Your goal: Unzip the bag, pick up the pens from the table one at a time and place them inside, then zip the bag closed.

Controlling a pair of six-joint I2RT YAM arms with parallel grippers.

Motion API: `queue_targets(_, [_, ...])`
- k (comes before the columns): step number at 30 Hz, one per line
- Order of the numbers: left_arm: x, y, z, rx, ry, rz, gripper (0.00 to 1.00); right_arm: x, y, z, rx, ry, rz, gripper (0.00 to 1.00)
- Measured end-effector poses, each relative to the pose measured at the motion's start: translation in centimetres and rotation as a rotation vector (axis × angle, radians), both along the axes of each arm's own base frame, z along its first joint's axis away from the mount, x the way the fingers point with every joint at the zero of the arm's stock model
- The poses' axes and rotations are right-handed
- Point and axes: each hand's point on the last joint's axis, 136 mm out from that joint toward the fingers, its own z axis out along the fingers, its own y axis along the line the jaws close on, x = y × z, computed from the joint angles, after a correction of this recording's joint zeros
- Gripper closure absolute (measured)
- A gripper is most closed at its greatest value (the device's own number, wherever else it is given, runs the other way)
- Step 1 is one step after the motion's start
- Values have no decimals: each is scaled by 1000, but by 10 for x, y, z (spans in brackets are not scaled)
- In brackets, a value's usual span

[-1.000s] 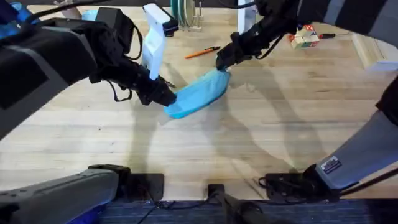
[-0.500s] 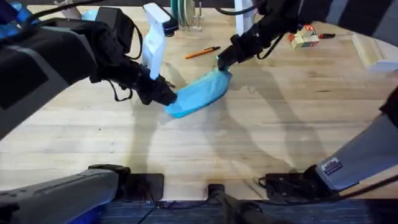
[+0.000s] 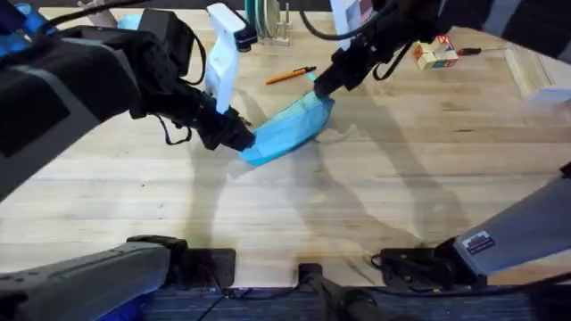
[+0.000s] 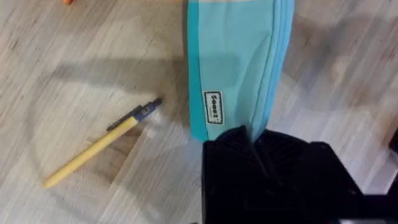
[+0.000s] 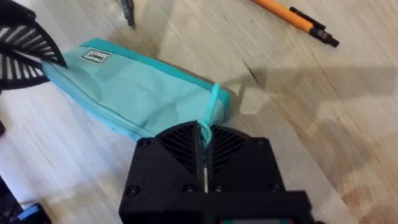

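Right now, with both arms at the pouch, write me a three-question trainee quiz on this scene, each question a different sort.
1. True or false: the bag lies flat on the table, with both grippers well clear of it.
2. Multiple choice: the left gripper has its fingers shut on which part of the bag? A) the end near the small label, B) the middle, C) nothing.
3. Fill in: the orange pen lies on the table beyond the bag; the other pen, beside the bag in the left wrist view, is ____ in colour.

Key: 1 false, since both the left gripper and the right gripper pinch an end of the bag; 2 A; 3 yellowish-tan.
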Motion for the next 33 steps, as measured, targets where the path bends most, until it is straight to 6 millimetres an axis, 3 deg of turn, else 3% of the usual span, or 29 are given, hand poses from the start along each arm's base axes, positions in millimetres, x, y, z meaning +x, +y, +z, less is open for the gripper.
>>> queue_targets(11, [-2, 7, -4, 40, 13, 12, 959, -19, 32, 6, 11, -21, 100, 969])
queue_targets(22, [-3, 19, -11, 104, 23, 33, 958, -48, 68, 46, 49, -125, 218, 970])
queue_targets(33, [-5, 24, -15, 135, 30, 38, 958, -54, 93, 63, 93, -205, 278, 969])
